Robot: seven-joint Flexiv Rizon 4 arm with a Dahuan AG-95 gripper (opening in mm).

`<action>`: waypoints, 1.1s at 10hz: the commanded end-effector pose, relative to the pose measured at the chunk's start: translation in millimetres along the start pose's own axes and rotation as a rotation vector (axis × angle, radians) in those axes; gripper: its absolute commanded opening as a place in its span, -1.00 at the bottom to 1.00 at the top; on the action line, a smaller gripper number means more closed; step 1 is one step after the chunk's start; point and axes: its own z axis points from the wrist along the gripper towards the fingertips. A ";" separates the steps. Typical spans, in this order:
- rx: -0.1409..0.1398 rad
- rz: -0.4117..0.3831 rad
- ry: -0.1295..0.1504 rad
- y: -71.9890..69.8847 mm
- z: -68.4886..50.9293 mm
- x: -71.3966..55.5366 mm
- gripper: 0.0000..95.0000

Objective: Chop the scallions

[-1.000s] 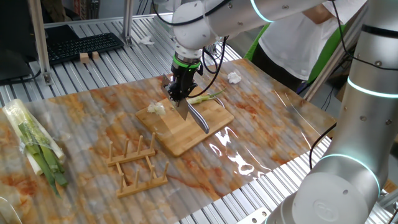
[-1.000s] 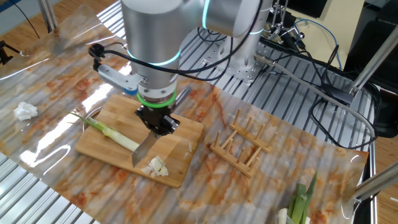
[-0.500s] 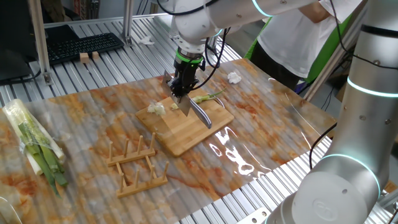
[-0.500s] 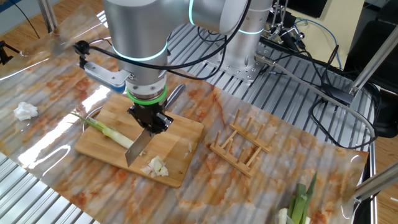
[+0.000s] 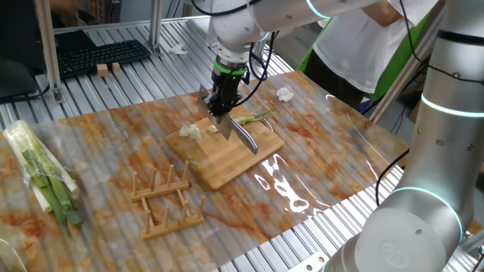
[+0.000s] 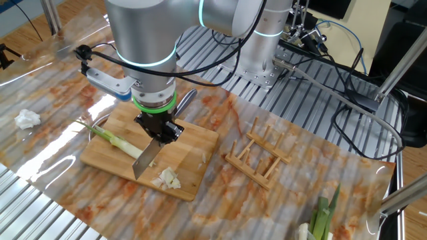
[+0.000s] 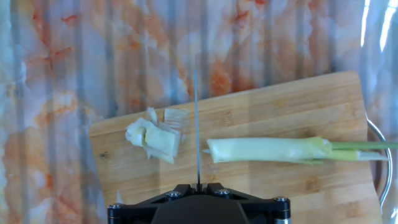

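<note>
gripper (image 6: 158,129): closed on a knife (image 6: 145,162), blade edge-down over the board (image 7: 298,102) | scallion stalk (image 7: 267,150): lying on the board, cut end just beside the blade | cut chunks (image 7: 155,135): piled on the blade's other side

We see the knife blade (image 7: 197,124) edge-on above the wooden board (image 7: 267,112). Cut chunks (image 7: 155,134) lie on one side of it, the scallion stalk (image 7: 267,150) on the other.

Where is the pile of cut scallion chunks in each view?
One fixed view: chunks on the board's left end, left of the knife.
The other fixed view: chunks near the board's front edge.
Hand view: chunks left of the blade.
Shared landmark: the wooden board.
</note>
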 end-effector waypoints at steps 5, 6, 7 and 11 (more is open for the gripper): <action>0.012 -0.046 -0.021 -6.5 -4.0 -2.9 -1.00; 0.013 -0.047 -0.021 -8.0 -4.8 -3.5 -1.00; 0.013 -0.045 -0.019 -9.1 -5.3 -3.9 -1.00; 0.016 -0.041 -0.020 -10.8 -6.2 -4.5 -1.00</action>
